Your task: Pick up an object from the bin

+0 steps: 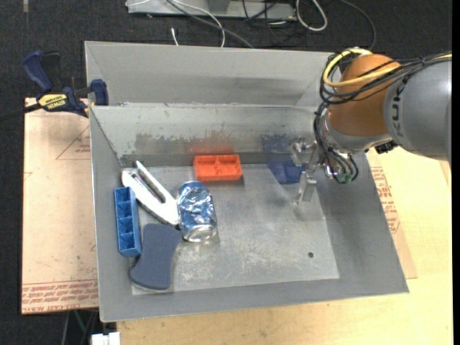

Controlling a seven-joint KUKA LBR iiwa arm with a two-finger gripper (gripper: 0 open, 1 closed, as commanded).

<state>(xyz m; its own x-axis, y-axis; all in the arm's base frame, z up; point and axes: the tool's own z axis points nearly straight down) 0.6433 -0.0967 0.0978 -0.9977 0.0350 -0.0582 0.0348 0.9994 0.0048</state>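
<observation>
My gripper (307, 184) hangs in the right half of the bin, close to the back wall and a little above the floor. Just to its left lies a small dark blue block (284, 172), against the foot of the back wall; I cannot tell whether the gripper touches it. An orange tray with two compartments (217, 167) lies further left along the same wall.
At the left side lie white plastic tongs (149, 190), a crumpled blue and silver can (196, 211), a long blue compartment tray (126, 221) and a dark blue pad (156, 256). The arm with its orange cover comes in over the right wall.
</observation>
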